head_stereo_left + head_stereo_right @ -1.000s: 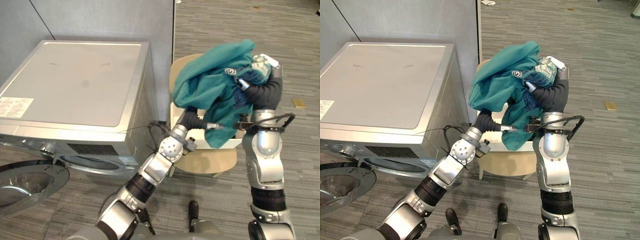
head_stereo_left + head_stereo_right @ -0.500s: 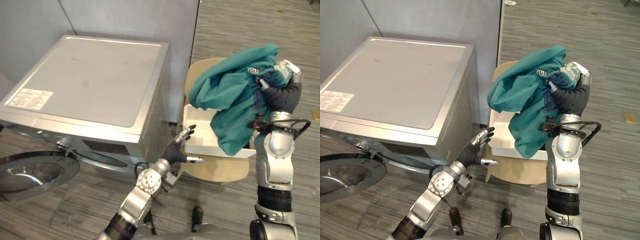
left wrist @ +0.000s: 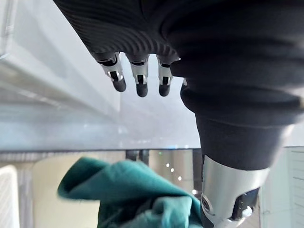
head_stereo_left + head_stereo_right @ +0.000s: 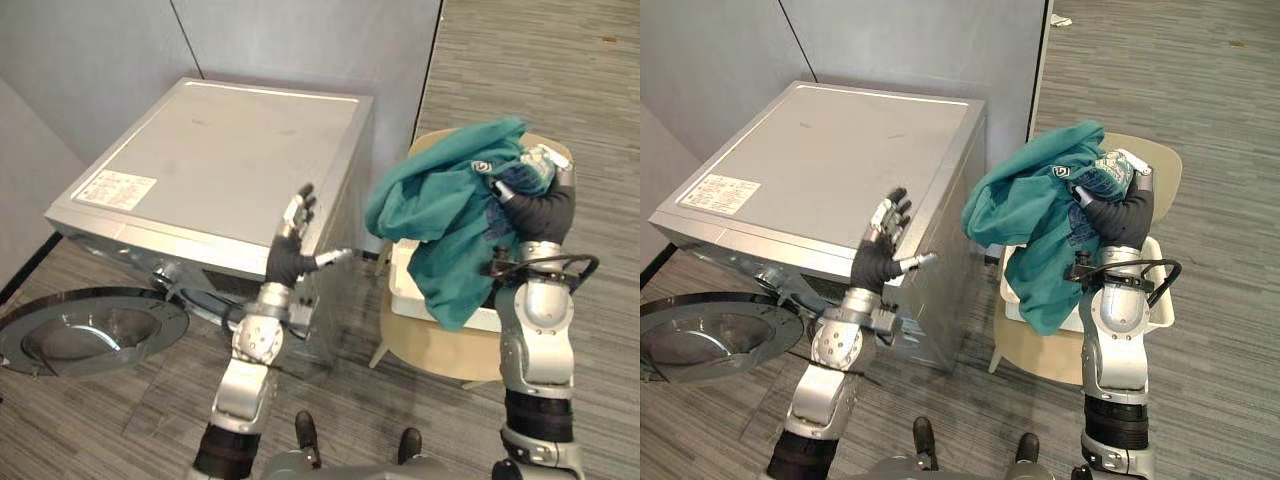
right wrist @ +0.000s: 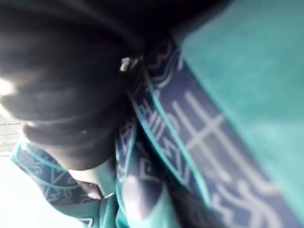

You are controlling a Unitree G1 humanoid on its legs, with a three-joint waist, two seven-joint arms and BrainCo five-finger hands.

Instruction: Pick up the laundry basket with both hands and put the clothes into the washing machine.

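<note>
One silver front-loading washing machine (image 4: 220,170) at upper left, with one round glass door (image 4: 90,330) open at lower left. One bundle of teal clothing (image 4: 440,200), one white plastic laundry basket (image 4: 405,285) and one pale wooden chair (image 4: 440,350) at right.

Left hand (image 4: 289,255) raised, fingers straight; right hand (image 4: 528,200) raised, fingers curled.

You had the grey striped floor (image 4: 1220,150) carrying the washing machine (image 4: 830,160), its round door (image 4: 710,335) swung open, and just beside it a tan chair (image 4: 430,345) with the white basket (image 4: 408,288) on its seat.
</note>
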